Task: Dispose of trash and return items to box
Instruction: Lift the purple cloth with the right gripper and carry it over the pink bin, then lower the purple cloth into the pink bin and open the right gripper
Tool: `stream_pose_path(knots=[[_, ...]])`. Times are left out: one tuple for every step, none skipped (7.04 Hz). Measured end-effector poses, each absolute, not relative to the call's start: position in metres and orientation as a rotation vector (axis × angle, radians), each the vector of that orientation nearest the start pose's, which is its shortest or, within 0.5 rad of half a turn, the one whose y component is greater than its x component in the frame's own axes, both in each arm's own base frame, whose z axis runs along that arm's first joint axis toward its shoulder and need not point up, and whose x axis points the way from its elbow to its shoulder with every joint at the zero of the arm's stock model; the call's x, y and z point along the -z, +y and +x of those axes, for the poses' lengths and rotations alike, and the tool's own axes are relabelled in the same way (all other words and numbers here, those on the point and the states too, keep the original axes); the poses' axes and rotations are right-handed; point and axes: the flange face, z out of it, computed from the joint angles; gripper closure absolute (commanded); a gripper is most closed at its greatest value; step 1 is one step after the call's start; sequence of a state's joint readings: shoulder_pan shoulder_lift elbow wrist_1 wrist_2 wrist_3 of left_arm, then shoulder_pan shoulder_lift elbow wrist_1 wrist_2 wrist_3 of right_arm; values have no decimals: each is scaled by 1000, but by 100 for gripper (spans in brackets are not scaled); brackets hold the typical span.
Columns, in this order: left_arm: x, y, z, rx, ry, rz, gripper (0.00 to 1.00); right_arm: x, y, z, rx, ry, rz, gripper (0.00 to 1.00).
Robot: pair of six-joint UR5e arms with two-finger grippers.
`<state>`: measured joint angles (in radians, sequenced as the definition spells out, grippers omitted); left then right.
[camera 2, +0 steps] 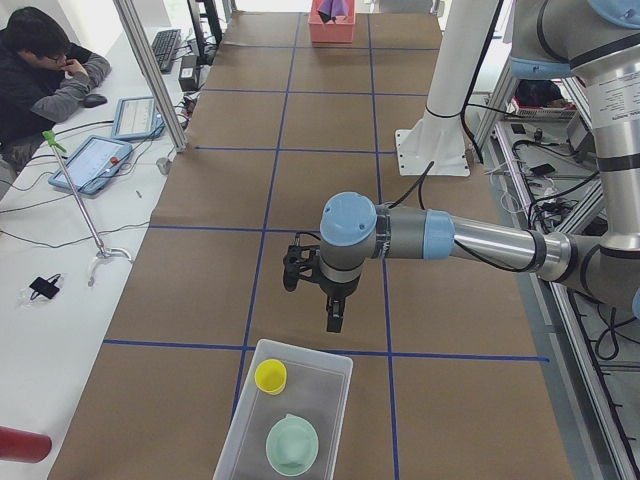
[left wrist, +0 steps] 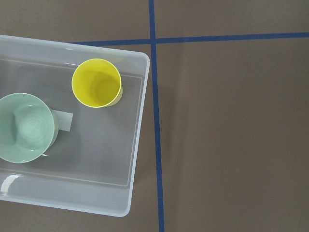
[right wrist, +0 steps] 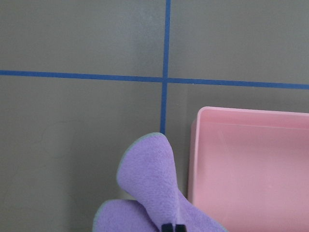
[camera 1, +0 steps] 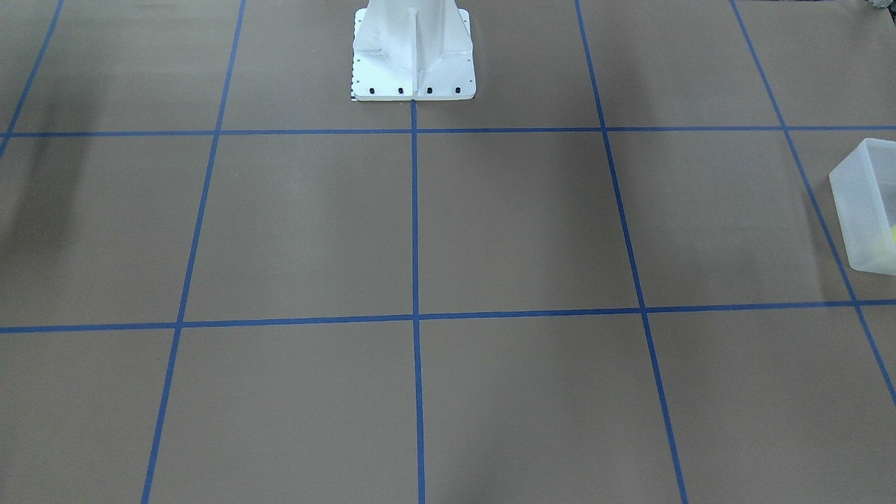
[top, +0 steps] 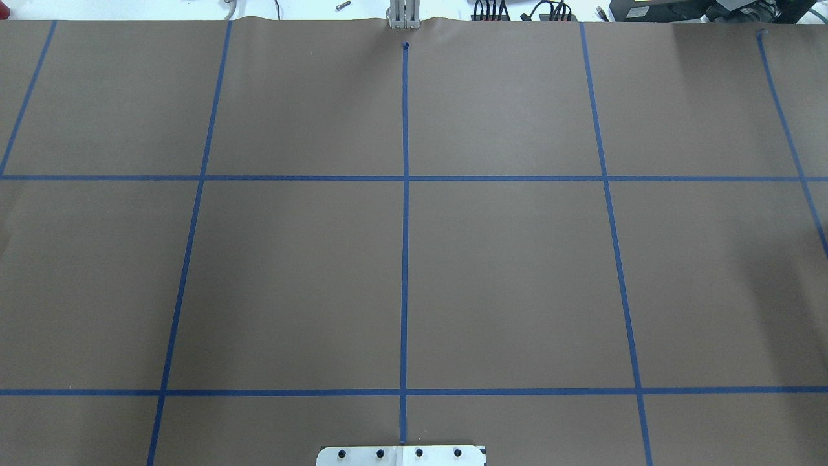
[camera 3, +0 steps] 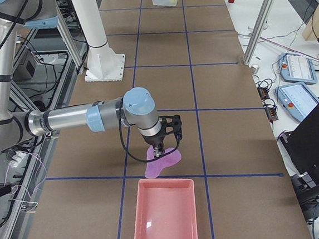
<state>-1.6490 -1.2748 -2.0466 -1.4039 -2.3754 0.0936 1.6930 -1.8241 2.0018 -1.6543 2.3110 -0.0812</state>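
Note:
The yellow cup (left wrist: 96, 82) and the mint-green bowl (left wrist: 24, 126) stand upright inside the frosted box (left wrist: 135, 145). They also show in the exterior left view, cup (camera 2: 270, 376), bowl (camera 2: 292, 445), box (camera 2: 335, 372). My left gripper (camera 2: 335, 320) hangs over the table just past the box's end, and I cannot tell whether it is open or shut. My right gripper (right wrist: 173, 228) is shut on a purple cloth (right wrist: 149, 179), held up beside a pink tray (right wrist: 251, 169). The cloth (camera 3: 162, 163) also shows in the exterior right view, behind the tray (camera 3: 164, 220).
The white robot pedestal (camera 1: 413, 52) stands at the table's middle back. Blue tape lines grid the brown table. An operator (camera 2: 45, 75) sits beyond the table's long edge with tablets and cables. A metal post (camera 2: 150, 75) stands at that edge.

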Motion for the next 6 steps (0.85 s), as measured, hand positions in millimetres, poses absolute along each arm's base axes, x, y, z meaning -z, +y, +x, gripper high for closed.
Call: stream_pose_path(knots=[[-567,-357,-89,-20,801,81,1,-585,-386,135,35,-723,142,100],[-567,-357,-89,-21,801,82,1,-615,-393,150,66,-732,116,100],[-566,-357,-89,-22,801,84,1,-648,-394,160,97,-742,90,100],[-566,-357,-89,-23,801,87,1,-691,-392,164,125,-752,75,100],[-564,-358,-89,-26,800,92,1,-734,-388,165,137,-754,76,100],[-561,-358,-89,-28,800,97,1,-765,-385,165,134,-753,80,100]])
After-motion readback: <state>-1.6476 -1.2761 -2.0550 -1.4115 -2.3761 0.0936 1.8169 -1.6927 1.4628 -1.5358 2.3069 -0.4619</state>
